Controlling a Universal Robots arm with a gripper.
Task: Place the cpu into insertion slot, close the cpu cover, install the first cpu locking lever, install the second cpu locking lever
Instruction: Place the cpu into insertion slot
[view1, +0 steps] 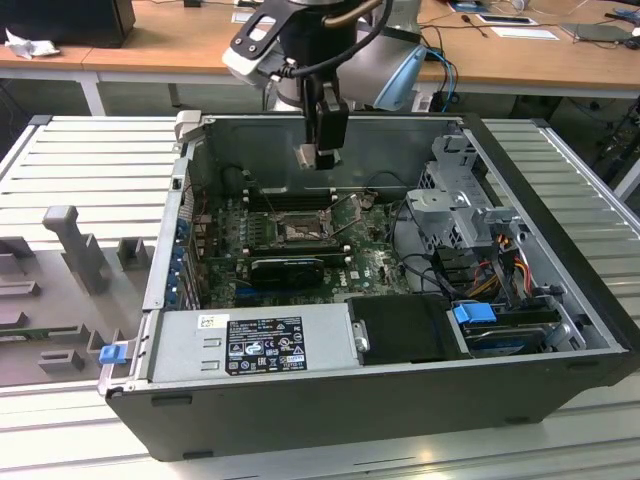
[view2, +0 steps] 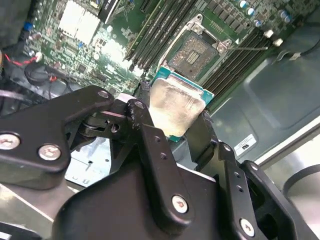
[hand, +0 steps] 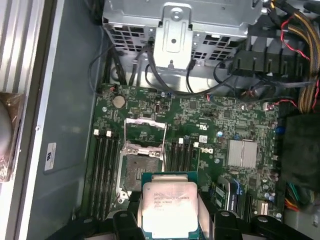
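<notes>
step in hand: as i judge it, bringing the chip to the socket; the chip is not yet seated.
gripper (view1: 320, 155): hangs inside the open computer case (view1: 560, 230), above the green circuit board (hand: 225, 120).
jaws: closed on the chip, one black finger (view2: 145, 107) on each of two opposite edges, as both wrist views show.
chip (view2: 177, 107): held in the air with its pale metal face toward the wrist cameras. in the second wrist view it looks tilted, though that may be the camera's angle.
socket (hand: 136, 172): lies bare, dark in the middle, between the rows of long black memory slots (hand: 102, 170); in the first wrist view the chip (hand: 167, 205) sits just beside it, not over it.
cover (hand: 145, 120): swung up and away from the socket, so the way in is free.
doing it well: centre the chip over the socket, square its edges to the metal rim and keep it level. set it straight down with no sliding and no pressing.
risk: a skewed or dragged chip could bend the fine contacts.
</notes>
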